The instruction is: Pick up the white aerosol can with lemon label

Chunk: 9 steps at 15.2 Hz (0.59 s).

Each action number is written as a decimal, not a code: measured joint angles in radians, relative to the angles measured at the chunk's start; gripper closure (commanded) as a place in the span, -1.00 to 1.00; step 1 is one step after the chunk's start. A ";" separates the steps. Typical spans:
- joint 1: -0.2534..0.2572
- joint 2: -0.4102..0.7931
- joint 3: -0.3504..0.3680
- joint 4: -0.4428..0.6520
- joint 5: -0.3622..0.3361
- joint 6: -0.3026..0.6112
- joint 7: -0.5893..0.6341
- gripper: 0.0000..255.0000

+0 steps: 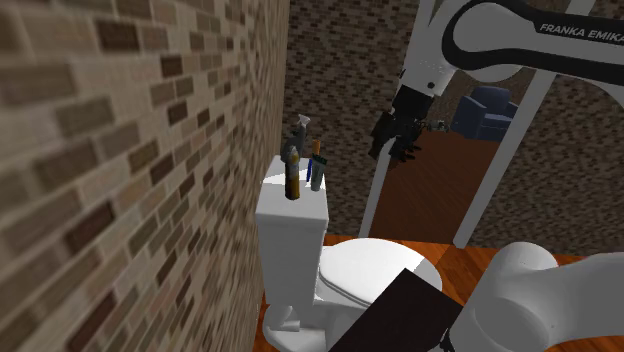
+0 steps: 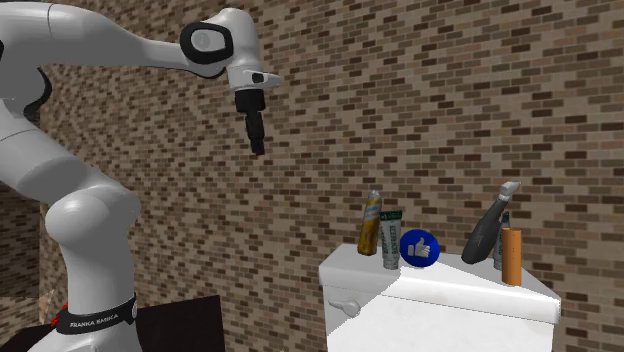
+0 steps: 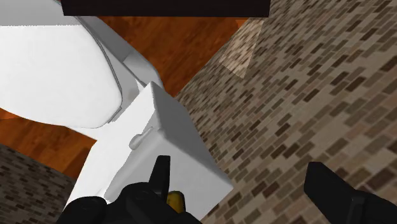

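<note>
Holds claw (image 2: 258, 148) wide open, gripping nothing. Finds yellow-labelled aerosol can (image 2: 370, 222) upright on toilet tank (image 2: 450, 295), well below claw, untouched.

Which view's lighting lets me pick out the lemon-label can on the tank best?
Second exterior view: evenly lit, the can stands pale and yellow against the brick wall. Shoulder view: dimmer, it reads dark orange. Wrist view: whole picture rolled, with a yellow sliver beside one finger of the open tool.
</note>
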 measured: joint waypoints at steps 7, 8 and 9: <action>0.040 0.221 -0.064 0.124 -0.042 0.051 -0.168 -1.00; 0.048 0.264 -0.074 0.150 -0.047 0.059 -0.200 -1.00; 0.055 0.301 -0.083 0.172 -0.052 0.066 -0.231 -1.00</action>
